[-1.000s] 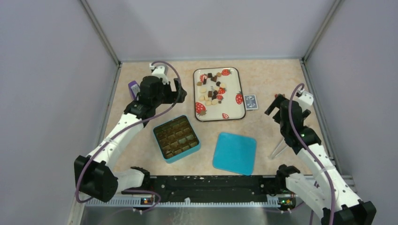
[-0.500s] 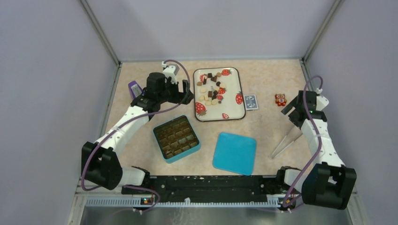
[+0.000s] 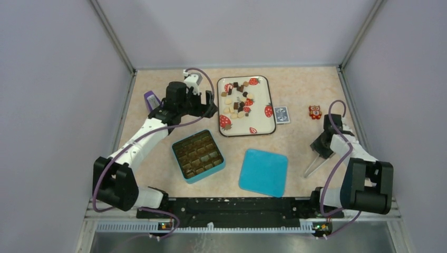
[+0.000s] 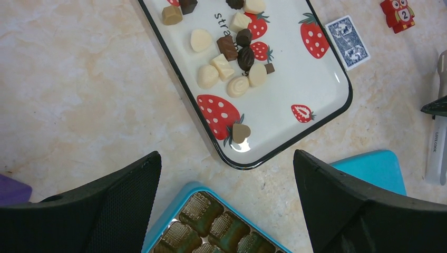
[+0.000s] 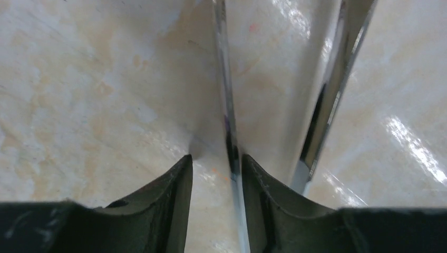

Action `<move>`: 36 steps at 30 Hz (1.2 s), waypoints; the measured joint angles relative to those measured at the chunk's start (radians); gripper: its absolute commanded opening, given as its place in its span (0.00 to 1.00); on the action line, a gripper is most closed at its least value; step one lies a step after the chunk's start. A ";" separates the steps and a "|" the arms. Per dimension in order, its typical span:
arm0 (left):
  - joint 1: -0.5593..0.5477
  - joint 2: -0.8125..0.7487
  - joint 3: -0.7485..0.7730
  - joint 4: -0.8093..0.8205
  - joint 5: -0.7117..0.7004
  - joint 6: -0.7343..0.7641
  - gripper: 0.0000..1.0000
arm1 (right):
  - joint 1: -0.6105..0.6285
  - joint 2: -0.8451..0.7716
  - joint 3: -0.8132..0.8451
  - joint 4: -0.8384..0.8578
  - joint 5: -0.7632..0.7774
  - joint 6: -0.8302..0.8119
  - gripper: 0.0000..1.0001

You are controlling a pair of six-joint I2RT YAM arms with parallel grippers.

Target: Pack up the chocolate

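The chocolate [image 3: 238,100] lies as several small dark, tan and cream pieces on a strawberry-print tray [image 3: 262,125]; the left wrist view shows the pieces [image 4: 226,63] on that tray [image 4: 287,87] too. A teal box [image 3: 198,156] with an empty moulded insert sits in front of the tray. My left gripper [image 3: 205,109] hovers open by the tray's left edge, above the gap between tray and box [image 4: 211,221]. My right gripper [image 3: 320,149] is low over metal tweezers [image 3: 315,164]. One tweezer blade [image 5: 224,95] lies between its narrowed jaws against the right finger, and the left finger stands apart from it.
A teal lid [image 3: 263,171] lies right of the box. A playing card [image 3: 281,114] and a small orange owl [image 3: 315,112] sit right of the tray. A purple object [image 3: 150,99] is at the left wall. The second tweezer blade [image 5: 337,84] is outside the right jaws.
The right arm has dropped from beside the owl down onto the tweezers, and its jaws have narrowed. The left gripper moved toward the tray's left edge, then held still.
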 measured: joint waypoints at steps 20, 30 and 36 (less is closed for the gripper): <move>0.000 0.056 0.029 -0.014 -0.007 -0.002 0.99 | 0.181 0.065 0.065 0.048 0.048 -0.132 0.00; 0.000 0.063 0.032 -0.027 -0.029 -0.007 0.99 | 0.366 0.135 0.283 0.032 0.076 -0.319 0.00; 0.000 0.063 0.041 -0.058 -0.037 0.003 0.99 | 0.379 0.297 0.363 0.020 0.075 -0.461 0.01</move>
